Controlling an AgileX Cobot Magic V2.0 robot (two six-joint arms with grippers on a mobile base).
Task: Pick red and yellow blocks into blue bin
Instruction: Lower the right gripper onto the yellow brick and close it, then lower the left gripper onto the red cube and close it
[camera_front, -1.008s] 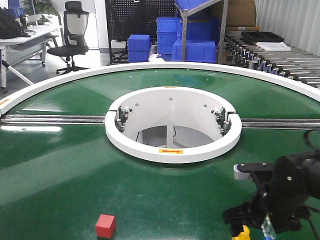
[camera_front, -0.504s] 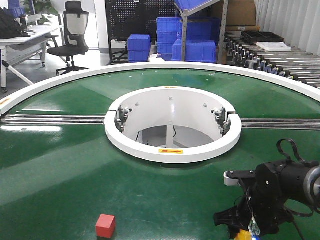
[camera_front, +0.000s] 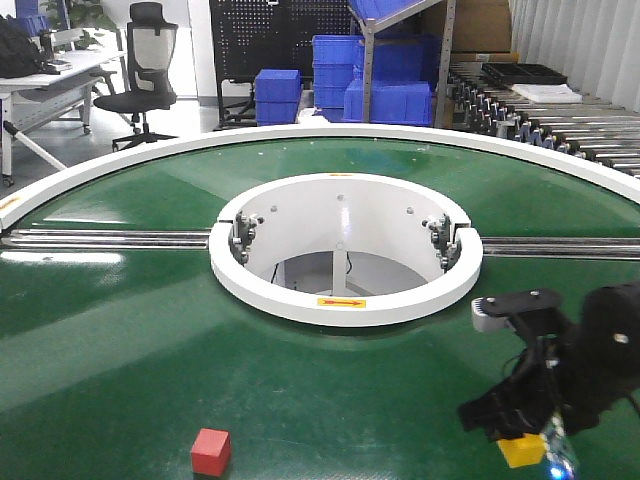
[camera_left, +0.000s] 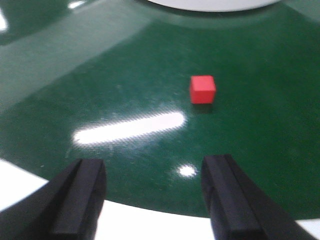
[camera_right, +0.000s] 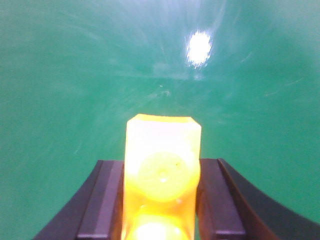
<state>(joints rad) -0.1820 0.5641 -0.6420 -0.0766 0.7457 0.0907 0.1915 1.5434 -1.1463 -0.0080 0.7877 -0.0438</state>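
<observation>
No legible text or numbers. A yellow sticker (camera_front: 341, 302) on the white inner ring (camera_front: 268, 296) bears, apparently, a red double-headed arrow.

The right arm (camera_front: 600, 350) is a bulky, matte black housing with rounded shoulders. At its 10 o'clock sits a pale grey bracket (camera_front: 510, 308) with rounded ends, and at its 6 o'clock a small bluish-white patch (camera_front: 556, 455), too small to make out. The right gripper (camera_right: 162, 167) has black fingers (camera_right: 102, 200) with flat inner faces and outward-curving backs. The left gripper (camera_left: 154, 167) has matte black, square-tipped pads (camera_left: 82, 192) at 7 and 5 o'clock.
</observation>
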